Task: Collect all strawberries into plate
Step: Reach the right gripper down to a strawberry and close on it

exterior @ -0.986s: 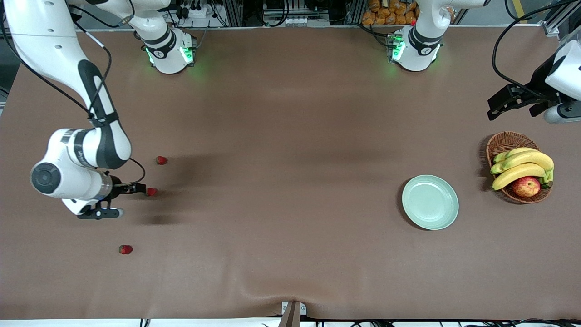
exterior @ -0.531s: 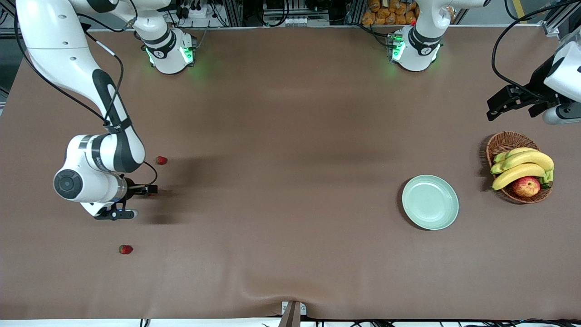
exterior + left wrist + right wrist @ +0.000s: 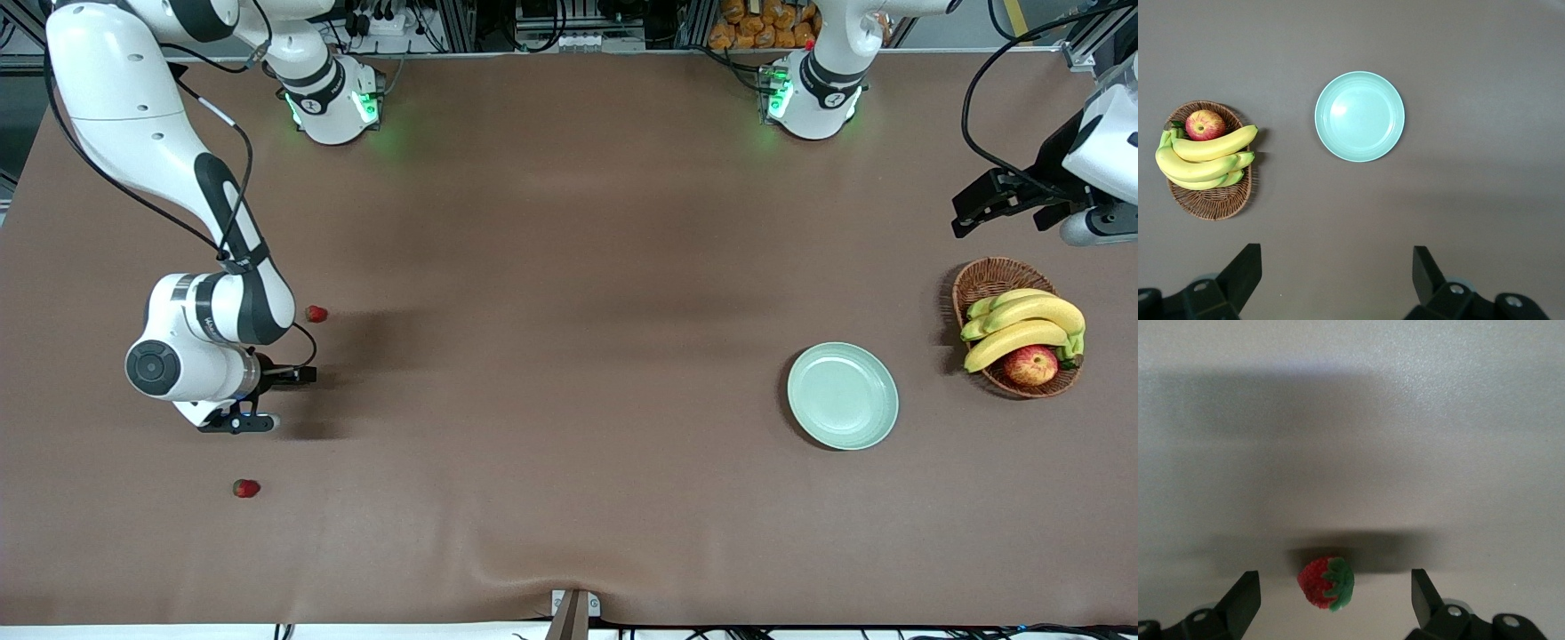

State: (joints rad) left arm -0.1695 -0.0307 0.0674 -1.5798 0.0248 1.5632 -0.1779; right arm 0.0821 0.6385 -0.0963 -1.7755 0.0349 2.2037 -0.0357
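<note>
Hanging low over the table point(image 3: 569, 267) at the right arm's end, the right gripper point(image 3: 283, 396) has its fingers spread wide with nothing between them. Its wrist view shows one strawberry point(image 3: 1327, 583) lying on the brown cloth in the gap between the two dark fingertips point(image 3: 1243, 600), touching neither, its green cap turned to one side. From the front camera that berry is hidden under the gripper.

Two more strawberries lie on the cloth close by. One strawberry point(image 3: 316, 314) sits just beside the right arm's wrist, farther from the front camera than the gripper. The other strawberry point(image 3: 245, 488) lies nearer to the front camera than the gripper, apart from it.

Well apart from all three berries, toward the left arm's end of the table, the pale green plate point(image 3: 842, 396) rests flat with nothing on it. Beside it, closer still to that end, a wicker basket point(image 3: 978, 280) holds a bunch of bananas point(image 3: 1022, 324) and an apple point(image 3: 1030, 364); the apple sits at the part of the basket nearest the front camera.

The left gripper point(image 3: 1000, 200) waits up in the air over the table's edge at its own end, above the cloth near the basket, its fingers parted and holding nothing. Its wrist view looks down on the plate point(image 3: 1359, 116) and the basket point(image 3: 1211, 200) with the open fingertips point(image 3: 1245, 270) at the frame's edge.
</note>
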